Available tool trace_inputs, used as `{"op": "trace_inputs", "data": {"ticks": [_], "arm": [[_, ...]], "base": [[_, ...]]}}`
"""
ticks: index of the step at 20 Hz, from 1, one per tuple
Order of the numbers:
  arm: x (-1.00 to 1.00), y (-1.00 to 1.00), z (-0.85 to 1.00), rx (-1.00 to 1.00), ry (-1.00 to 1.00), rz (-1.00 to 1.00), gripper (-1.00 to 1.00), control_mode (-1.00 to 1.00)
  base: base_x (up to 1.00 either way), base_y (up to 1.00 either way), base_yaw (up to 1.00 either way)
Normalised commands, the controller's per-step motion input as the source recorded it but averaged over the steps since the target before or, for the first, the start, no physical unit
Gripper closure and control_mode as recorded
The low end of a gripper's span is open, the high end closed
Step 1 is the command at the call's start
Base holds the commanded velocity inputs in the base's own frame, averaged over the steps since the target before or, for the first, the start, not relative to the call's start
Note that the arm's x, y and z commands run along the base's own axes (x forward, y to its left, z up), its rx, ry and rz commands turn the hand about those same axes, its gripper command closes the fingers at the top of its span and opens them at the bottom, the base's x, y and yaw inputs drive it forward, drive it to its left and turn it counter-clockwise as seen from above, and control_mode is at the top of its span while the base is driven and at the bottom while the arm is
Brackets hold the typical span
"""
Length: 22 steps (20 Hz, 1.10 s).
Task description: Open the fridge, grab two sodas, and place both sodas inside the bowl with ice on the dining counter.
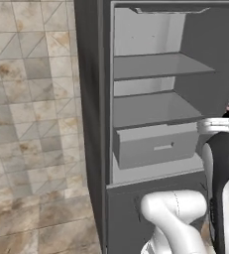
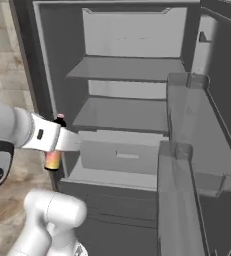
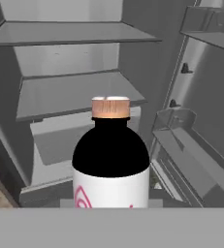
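Gripper (image 2: 54, 142) is closed around one soda (image 2: 53, 159), held upright just outside the open fridge (image 2: 132, 75).

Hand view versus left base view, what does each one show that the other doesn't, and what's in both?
Hand view alone: the soda bottle up close, with black shoulder, white label and orange cap, plus the clear shelf bins of the open fridge door. Left base view alone: beige tiled floor and the robot's white arm. Both: the dark grey fridge's pale interior with two shelves and a drawer.
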Motion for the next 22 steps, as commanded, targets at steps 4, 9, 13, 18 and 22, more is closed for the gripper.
{"op": "trace_inputs", "data": {"ticks": [4, 9, 13, 18, 22], "arm": [[0.00, 0.00, 0.00, 0.00, 0.00, 0.00, 1.00, 1.00], [0.00, 0.00, 0.00, 0.00, 0.00, 0.00, 1.00, 1.00], [0.00, 0.00, 0.00, 0.00, 0.00, 0.00, 1.00, 1.00], [0.00, 0.00, 0.00, 0.00, 0.00, 0.00, 1.00, 1.00], [0.00, 0.00, 0.00, 0.00, 0.00, 0.00, 1.00, 1.00]], "base": [[-0.91, 0.72, -0.18], [-0.83, 0.90, -0.20], [-0.78, 1.00, -0.20], [-0.74, 1.00, -0.22], [-0.74, 0.98, -0.25]]}}
